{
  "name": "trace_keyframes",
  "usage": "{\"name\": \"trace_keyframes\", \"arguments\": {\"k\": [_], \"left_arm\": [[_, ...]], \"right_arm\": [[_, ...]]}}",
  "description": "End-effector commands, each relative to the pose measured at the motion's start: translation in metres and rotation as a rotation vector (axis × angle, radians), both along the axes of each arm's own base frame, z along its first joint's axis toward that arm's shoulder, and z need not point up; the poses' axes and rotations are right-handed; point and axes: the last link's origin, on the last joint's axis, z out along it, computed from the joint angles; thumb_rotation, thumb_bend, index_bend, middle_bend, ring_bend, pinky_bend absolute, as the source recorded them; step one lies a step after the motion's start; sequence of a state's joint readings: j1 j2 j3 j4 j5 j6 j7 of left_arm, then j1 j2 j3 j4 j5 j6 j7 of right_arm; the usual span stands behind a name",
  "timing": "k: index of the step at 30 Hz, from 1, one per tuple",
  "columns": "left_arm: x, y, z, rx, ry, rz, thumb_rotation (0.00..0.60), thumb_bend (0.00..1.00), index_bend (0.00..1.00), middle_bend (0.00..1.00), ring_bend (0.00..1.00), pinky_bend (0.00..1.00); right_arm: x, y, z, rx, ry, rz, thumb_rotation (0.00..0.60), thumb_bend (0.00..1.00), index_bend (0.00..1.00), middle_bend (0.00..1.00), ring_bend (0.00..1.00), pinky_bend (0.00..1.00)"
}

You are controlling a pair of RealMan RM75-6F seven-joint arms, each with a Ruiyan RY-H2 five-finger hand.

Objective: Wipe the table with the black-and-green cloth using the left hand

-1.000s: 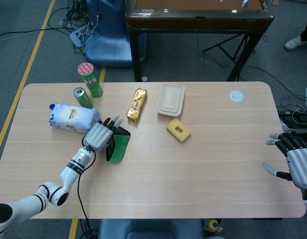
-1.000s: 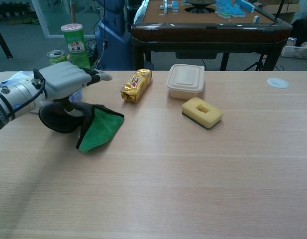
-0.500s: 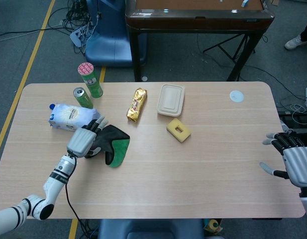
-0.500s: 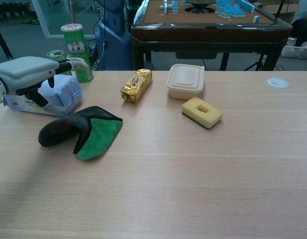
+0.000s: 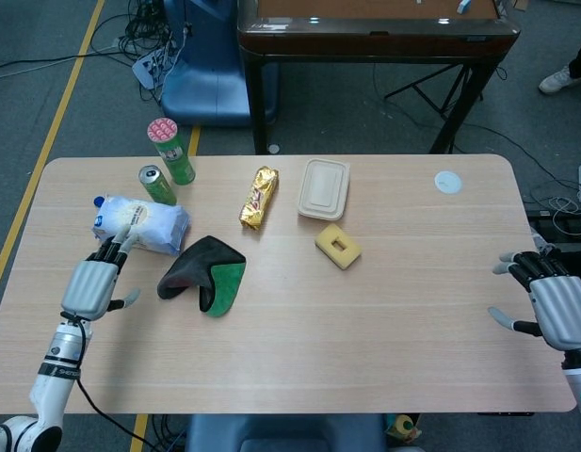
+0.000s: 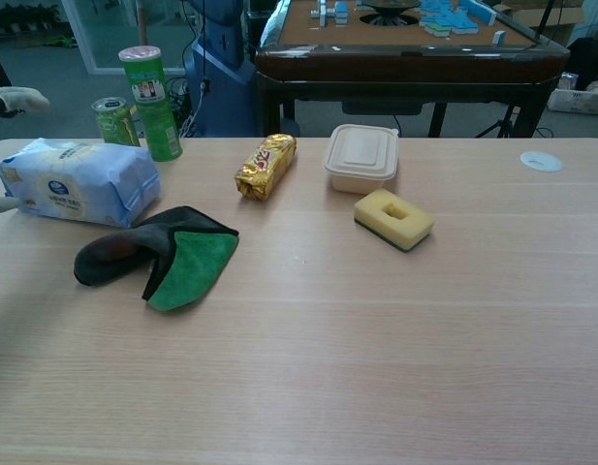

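Note:
The black-and-green cloth (image 5: 203, 276) (image 6: 161, 257) lies crumpled on the table, its green side folded outward, with nothing touching it. My left hand (image 5: 94, 280) hovers open to the cloth's left, near the table's left edge, fingers pointing toward the blue bag. In the chest view only its fingertips (image 6: 15, 98) show at the left border. My right hand (image 5: 551, 301) is open at the table's right edge, far from the cloth.
A blue-white bag (image 5: 139, 222) lies just behind the cloth. A green can (image 5: 156, 184) and a green tube (image 5: 170, 151) stand behind it. A gold snack pack (image 5: 258, 197), a beige lidded box (image 5: 324, 189) and a yellow sponge (image 5: 338, 246) sit mid-table.
My left hand let go of the cloth and drew back leftward toward the table's edge. The cloth stayed where it was dropped. The right hand barely moved.

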State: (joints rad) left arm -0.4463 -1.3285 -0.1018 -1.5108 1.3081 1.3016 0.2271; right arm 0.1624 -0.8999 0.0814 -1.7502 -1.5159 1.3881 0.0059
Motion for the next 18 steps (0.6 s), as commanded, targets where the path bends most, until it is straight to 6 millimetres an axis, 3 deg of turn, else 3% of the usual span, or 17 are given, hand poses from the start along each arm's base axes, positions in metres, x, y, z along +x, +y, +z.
{"name": "trace_keyframes", "arguments": {"k": [1, 9, 18], "left_arm": [[-0.019, -0.020, 0.018, 0.057, -0.017, 0.070, 0.600, 0.20, 0.06, 0.01, 0.10, 0.36], [-0.050, -0.068, 0.039, 0.111, -0.024, 0.197, 0.600, 0.20, 0.08, 0.02, 0.10, 0.35], [-0.057, -0.106, 0.047, 0.158, -0.015, 0.232, 0.600, 0.20, 0.08, 0.02, 0.11, 0.34]], "right_arm": [[-0.001, 0.000, -0.003, 0.018, 0.005, -0.001, 0.600, 0.24, 0.36, 0.28, 0.21, 0.24], [0.000, -0.003, -0.013, 0.054, 0.009, 0.016, 0.600, 0.24, 0.36, 0.28, 0.21, 0.25], [0.003, 0.000, -0.020, 0.067, 0.005, 0.039, 0.600, 0.24, 0.36, 0.28, 0.21, 0.24]]}}
